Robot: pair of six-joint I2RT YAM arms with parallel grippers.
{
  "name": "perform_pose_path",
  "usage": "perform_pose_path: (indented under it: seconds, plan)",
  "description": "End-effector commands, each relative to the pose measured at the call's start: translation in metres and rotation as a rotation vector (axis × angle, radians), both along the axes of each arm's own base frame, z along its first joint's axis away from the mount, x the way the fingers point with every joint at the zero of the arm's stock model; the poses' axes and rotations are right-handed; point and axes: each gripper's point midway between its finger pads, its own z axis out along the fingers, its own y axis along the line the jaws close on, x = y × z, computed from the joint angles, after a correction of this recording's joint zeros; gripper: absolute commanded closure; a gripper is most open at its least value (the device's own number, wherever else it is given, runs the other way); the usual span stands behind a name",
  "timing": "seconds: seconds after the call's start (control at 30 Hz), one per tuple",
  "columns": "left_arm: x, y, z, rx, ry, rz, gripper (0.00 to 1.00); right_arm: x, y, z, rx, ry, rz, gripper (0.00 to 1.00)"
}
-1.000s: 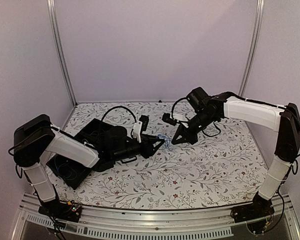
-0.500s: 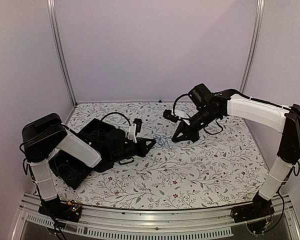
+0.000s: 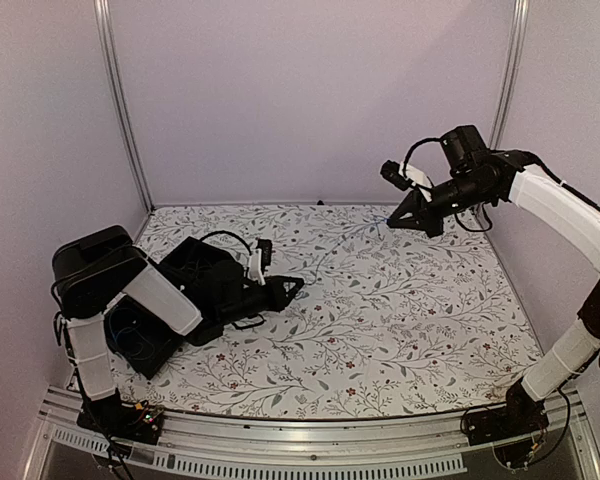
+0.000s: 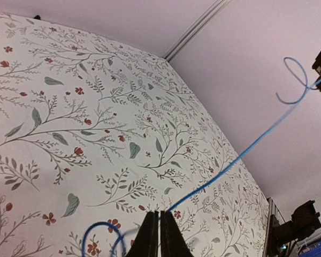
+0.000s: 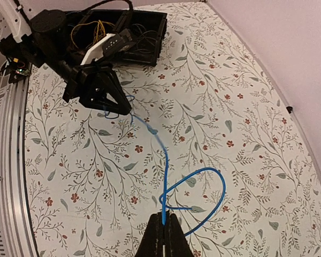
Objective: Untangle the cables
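The right hand (image 3: pixel 392 221) has swung up and away to the far right, so the blue cable (image 5: pixel 165 176) now stretches between the 2 hands, 1 loose loop left near its far end. It looks nearly freed. The left hand (image 3: pixel 297 285) stays low over the desk (image 3: pixel 400 330), clamped on the near end. The right hand, raised and angled down, pinches the other. Yellow cables (image 5: pixel 93 29) lie in the black box (image 5: pixel 150 32).

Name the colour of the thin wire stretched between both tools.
Blue: the thin flexible wire shows best in the right wrist view.
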Motion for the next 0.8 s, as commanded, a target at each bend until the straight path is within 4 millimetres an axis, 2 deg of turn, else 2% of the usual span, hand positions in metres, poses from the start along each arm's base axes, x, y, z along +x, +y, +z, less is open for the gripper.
perform_pose_path:
  seconds: [0.0,0.1,0.23,0.3,0.4,0.43,0.6,0.73,0.77]
  plan:
    - [0.012,0.030,-0.066,0.147,0.154,0.091,1.00,0.002,-0.026,0.057,0.066,-0.125,-0.049,1.00]
    - [0.013,0.028,-0.075,0.193,0.178,0.083,1.00,0.003,-0.030,0.067,0.077,-0.150,-0.066,1.00]
    - [0.013,0.025,-0.079,0.217,0.184,0.066,1.00,0.001,-0.034,0.095,0.114,-0.202,-0.079,1.00]
    - [0.012,0.024,-0.078,0.214,0.180,0.058,1.00,0.000,-0.035,0.106,0.127,-0.227,-0.085,1.00]
    - [0.009,0.019,-0.064,0.170,0.135,0.022,1.00,-0.001,-0.035,0.108,0.131,-0.230,-0.085,1.00]
    - [0.007,0.016,-0.057,0.150,0.114,0.005,0.98,-0.001,-0.035,0.106,0.131,-0.224,-0.085,1.00]
    - [-0.004,0.003,-0.021,0.130,-0.004,-0.054,0.75,-0.002,-0.029,0.079,0.138,-0.143,-0.063,1.00]
    - [-0.001,0.012,-0.019,0.219,0.014,0.029,0.64,-0.007,-0.021,0.031,0.142,-0.013,-0.028,1.00]
    - [0.000,0.020,-0.027,0.267,0.050,0.063,0.62,-0.008,-0.020,0.015,0.142,0.019,-0.023,1.00]
